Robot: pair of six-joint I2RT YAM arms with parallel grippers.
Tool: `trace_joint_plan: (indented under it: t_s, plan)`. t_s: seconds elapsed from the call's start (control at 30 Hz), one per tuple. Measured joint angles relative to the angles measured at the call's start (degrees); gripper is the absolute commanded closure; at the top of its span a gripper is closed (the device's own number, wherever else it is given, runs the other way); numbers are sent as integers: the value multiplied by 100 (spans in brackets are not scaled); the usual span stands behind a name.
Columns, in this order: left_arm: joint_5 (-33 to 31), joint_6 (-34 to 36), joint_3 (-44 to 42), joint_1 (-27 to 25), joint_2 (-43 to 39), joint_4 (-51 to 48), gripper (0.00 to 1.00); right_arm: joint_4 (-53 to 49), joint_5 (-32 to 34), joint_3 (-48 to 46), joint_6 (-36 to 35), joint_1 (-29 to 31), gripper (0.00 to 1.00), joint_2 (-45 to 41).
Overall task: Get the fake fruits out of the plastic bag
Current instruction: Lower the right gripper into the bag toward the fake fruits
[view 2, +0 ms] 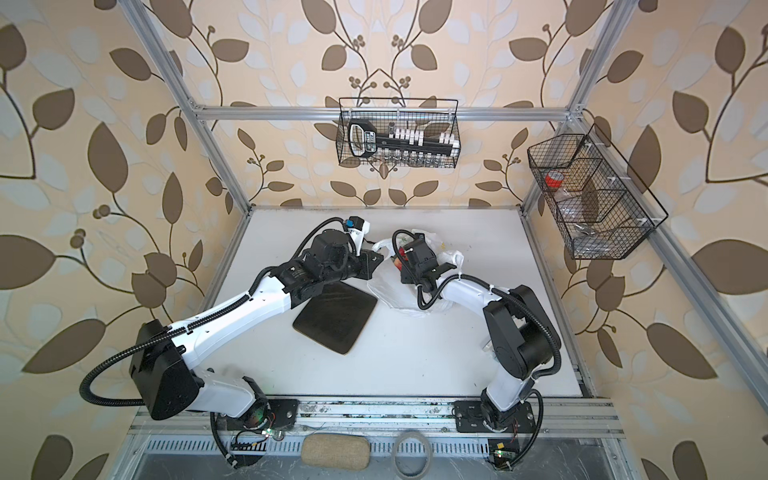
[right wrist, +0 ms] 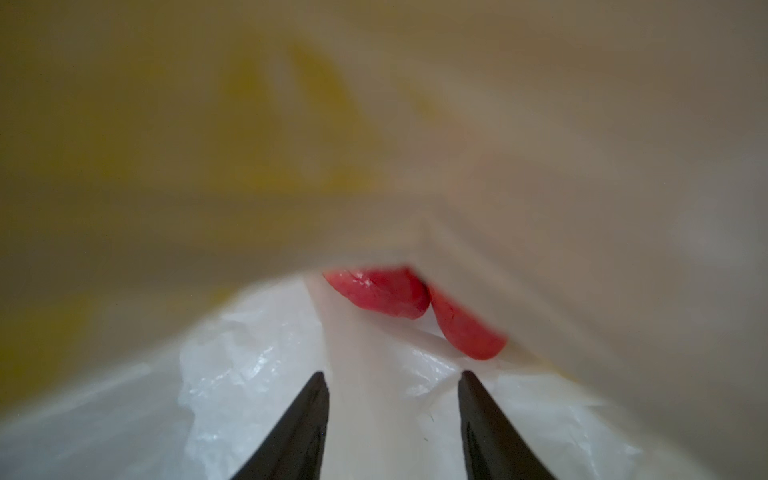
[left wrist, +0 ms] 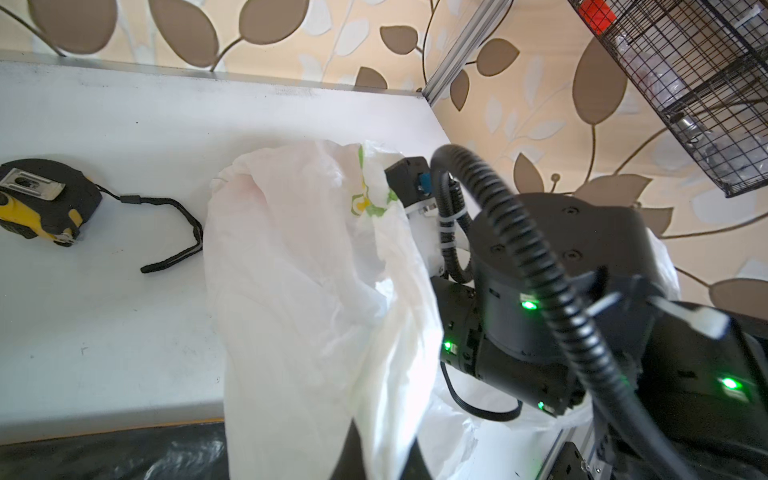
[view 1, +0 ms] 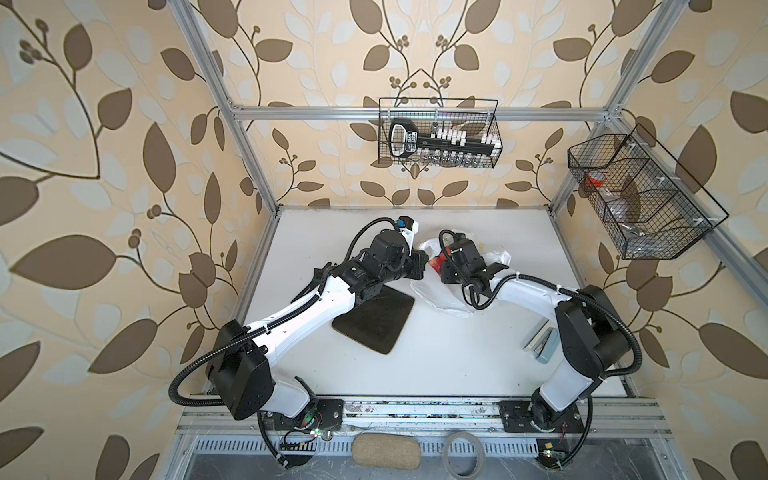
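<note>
Right wrist: 2 red fruits point(right wrist: 380, 293) half under blurry bag point(right wrist: 540, 187)

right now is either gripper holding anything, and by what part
Left gripper pinches the plastic bag by its film near the mouth; right gripper is open inside it, holding nothing.

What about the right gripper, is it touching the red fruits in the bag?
Apart. The right wrist view shows bare plastic bag between the red fruits and the open right gripper.

robot lab cell — aluminium frame point(view 1: 311, 111), leaf-wallpaper panels point(view 1: 104, 166), wire baskets point(view 1: 384, 124), white table point(view 1: 457, 345)
</note>
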Motion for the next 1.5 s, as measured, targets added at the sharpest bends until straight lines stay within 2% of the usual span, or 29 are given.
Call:
trace_joint_plan:
  t_s: [0.33,0.57,0.73,0.87,1.0,1.17,1.33,1.5]
  plan:
    - [46,-118,96,0,2,-48,100,1056,-129,188,-1294,-2,37,553]
    - [-7,-358,201,0,2,-44,100,1502,-452,162,-1379,-79,37,811]
    - [-398,-621,216,0,2,-81,100,2044,-608,-564,-1362,-109,37,321]
    - [-664,-675,424,0,55,-243,100,2321,-656,-1139,-1700,-109,38,-304]
    - [-748,-640,638,0,66,-304,100,2684,-719,-1504,-2439,-107,39,-844]
    - [-544,-361,802,0,68,-352,100,2879,-654,-1556,-3635,-28,40,-881]
    - [-319,-70,848,0,66,-468,100,3038,-605,-1519,-4769,-7,40,-603]
    - [-254,83,848,0,66,-595,100,2861,-660,-1073,-5272,-7,39,-7]
